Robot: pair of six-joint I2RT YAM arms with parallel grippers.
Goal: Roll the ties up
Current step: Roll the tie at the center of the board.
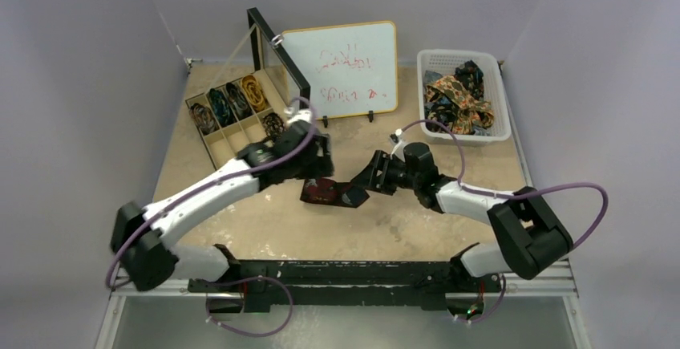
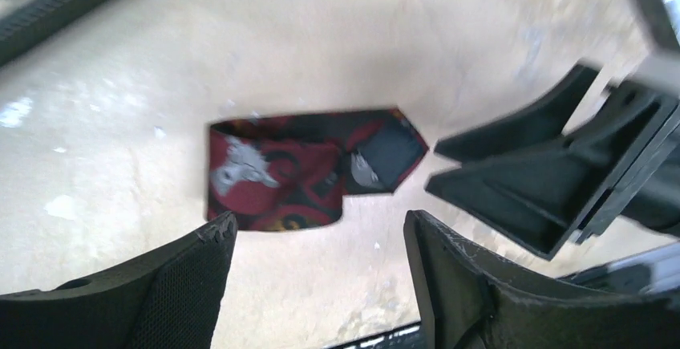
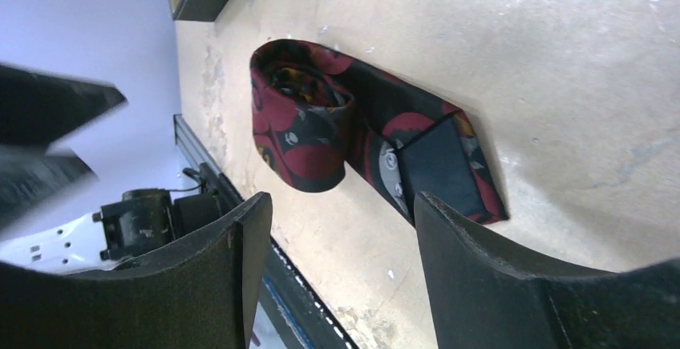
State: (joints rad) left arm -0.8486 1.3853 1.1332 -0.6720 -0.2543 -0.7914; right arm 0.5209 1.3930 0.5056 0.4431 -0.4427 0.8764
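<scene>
Fingers spread, left and right — low beside the maroon tie.

**Setting:** robotics laboratory test cell. Items before you that show it:

- Plain pale grey partition walls box in your bench on the left, back and right.
- Worn beige tabletop, scuffed and stained.
- Black metal mounting rail at the near edge. It carries your two white-and-black jointed robot arms, which trail looping purple cables.
- Small white dry-erase board with red scribbles, propped upright at the back.
- Staged practice props:
  - White slotted plastic basket heaped with patterned fabric ties.
  - Tan wooden divided box, with its black-framed lid raised.
</scene>
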